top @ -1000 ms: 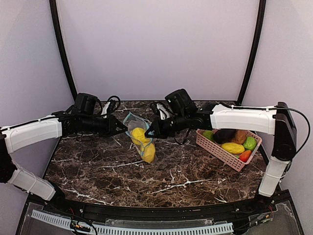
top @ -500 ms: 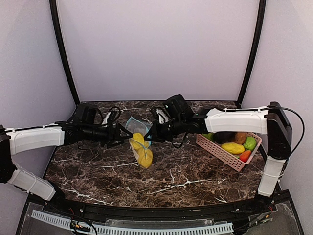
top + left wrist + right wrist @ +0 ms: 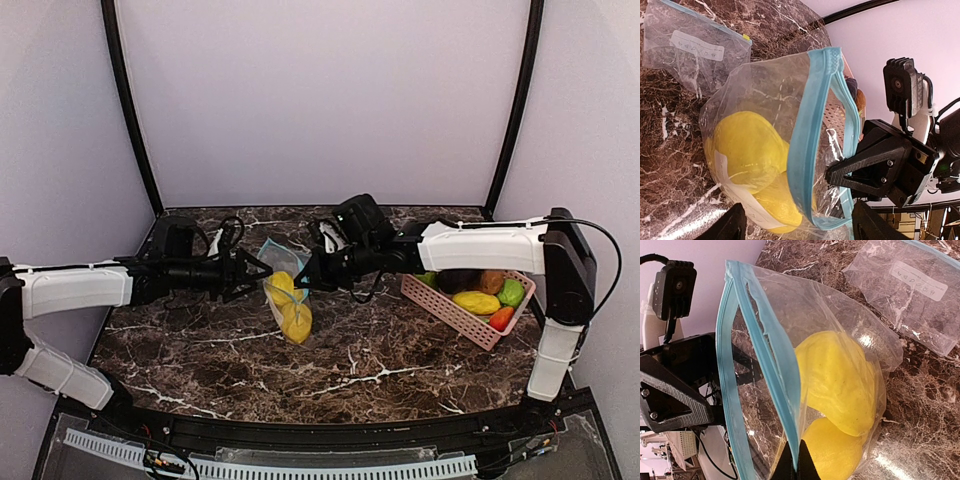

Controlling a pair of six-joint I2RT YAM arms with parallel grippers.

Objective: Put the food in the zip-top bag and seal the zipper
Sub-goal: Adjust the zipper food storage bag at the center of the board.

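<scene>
So, the zip-top bag (image 3: 287,303) is out in the middle of the dark marble table (image 3: 200,350), with its bottom resting on the stone and its top pulled up. It's got two pieces of yellow food (image 3: 840,385) in it, one stacked on the other, both pushed down toward the bottom. The mouth is not sealed. From both wrist cameras you can see the two blue zipper strips standing well apart.

The right gripper (image 3: 300,283) comes in from the right and is pinched tight on one lip of the bag, right on the blue strip, holding that side up. The left gripper (image 3: 256,280) is on the other side of the bag with its fingers spread wide and nothing in them. In its own camera the bag sits between the two fingertips, but I honestly can't tell whether either one is touching the plastic.

The rest of the food is over on the right in a pink basket (image 3: 440,305), well apart from the bag. There's a yellow piece (image 3: 476,301) in the middle, a green one (image 3: 512,292) and an orange-red one (image 3: 501,318) at the far end, and a dark purple one (image 3: 458,277) next to a brown one (image 3: 490,279) along the back.

There's also a spare bag (image 3: 690,45) lying flat on the table just behind the one being held. It's clear, with a white label.
</scene>
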